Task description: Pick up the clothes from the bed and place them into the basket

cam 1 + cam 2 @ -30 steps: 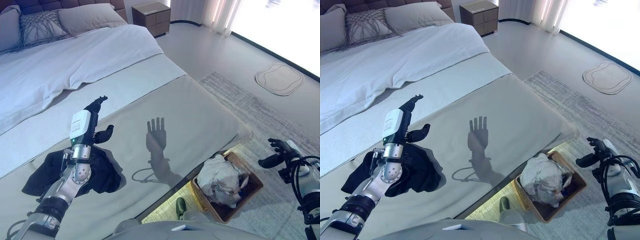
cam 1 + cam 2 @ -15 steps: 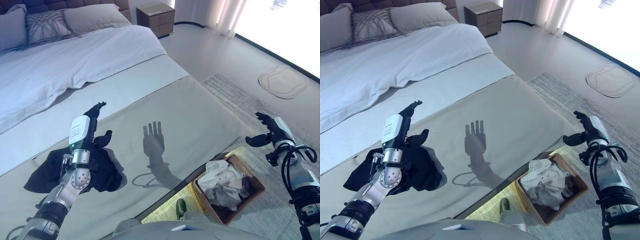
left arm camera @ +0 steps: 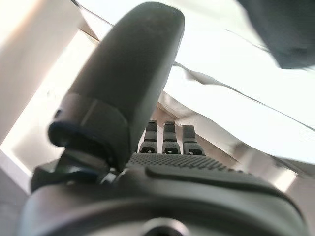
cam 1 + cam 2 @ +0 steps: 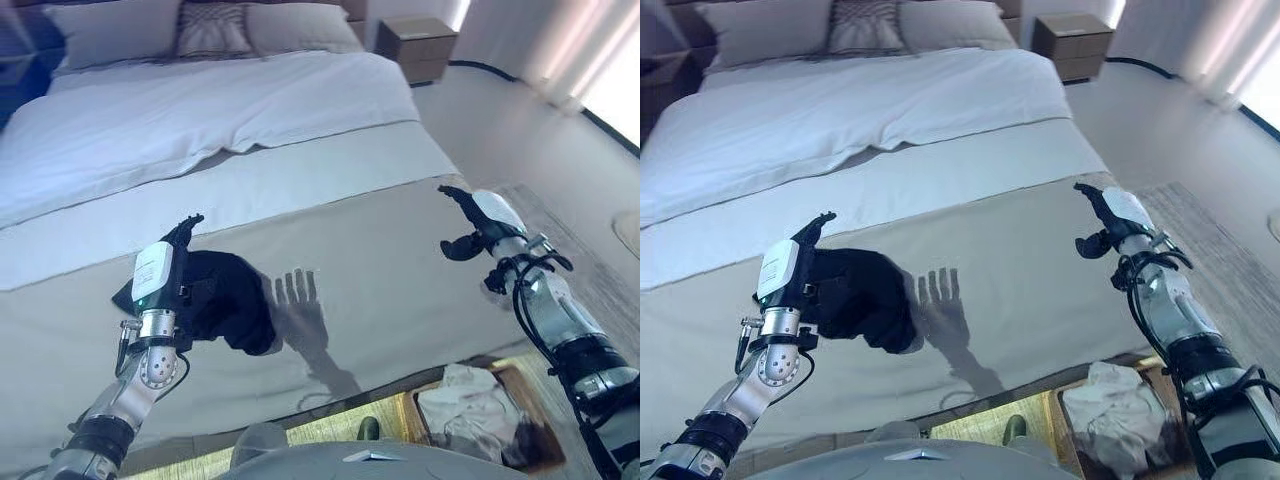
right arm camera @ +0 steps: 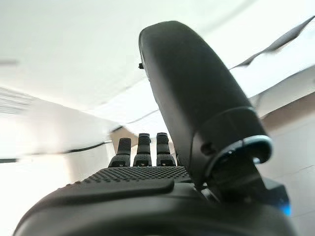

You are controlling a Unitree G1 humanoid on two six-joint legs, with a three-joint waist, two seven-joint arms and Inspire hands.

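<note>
One basket [image 4: 1170,420], pale clothes [image 4: 1125,415] inside.

Black garment [image 4: 225,300] on grey-beige bed throw [image 4: 380,260]; white duvet [image 4: 200,120]; grey patterned pillow [image 4: 213,28]; brown nightstand [image 4: 420,48]; brown basket [image 4: 520,430] holding white clothes [image 4: 470,405].

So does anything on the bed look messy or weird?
Yes: black clothes lie crumpled in a heap on the bed, by the left hand. The rest of the cover looks smooth. On the floor, the basket already holds pale clothes.
</note>
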